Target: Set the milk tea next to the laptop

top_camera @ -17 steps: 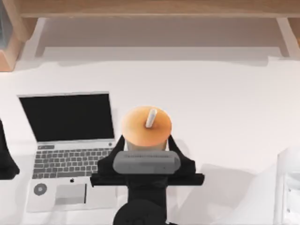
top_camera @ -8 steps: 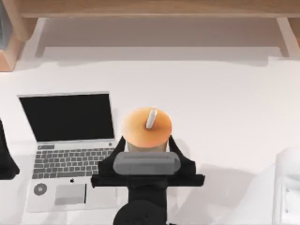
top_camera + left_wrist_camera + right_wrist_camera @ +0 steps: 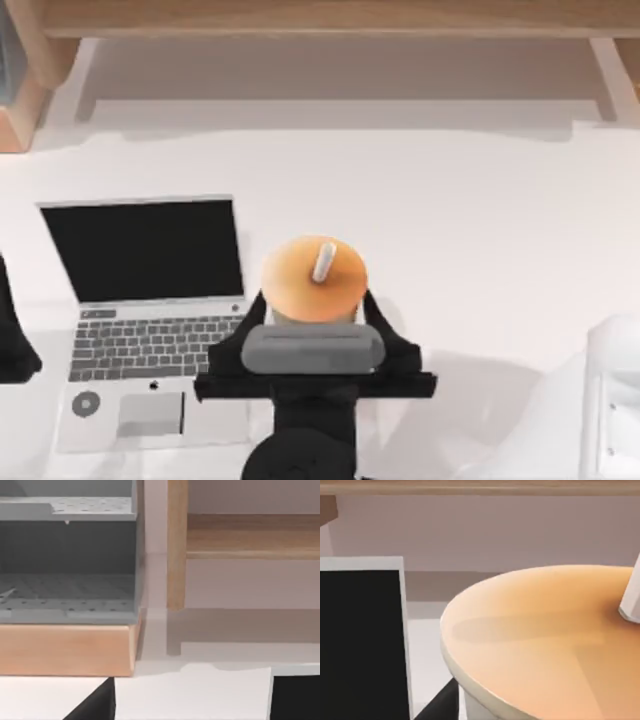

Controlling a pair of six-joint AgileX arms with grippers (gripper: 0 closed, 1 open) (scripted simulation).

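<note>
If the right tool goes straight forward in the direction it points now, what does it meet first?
The right tool already holds the milk tea, so the cup leads. Beyond it, bare table looks free up to the wooden shelf, though depth is unclear.

White table [image 3: 450,200] carrying an open silver laptop [image 3: 150,320] near its left edge and front edge, the milk tea [image 3: 313,275] just beside the laptop's right side, toward the table's front edge.

White tabletop [image 3: 450,200]. Wooden shelf [image 3: 330,18] ran along far edge, pale wall beneath. Grey perforated rack [image 3: 67,555] sat on wooden block [image 3: 65,650] at far left.
</note>
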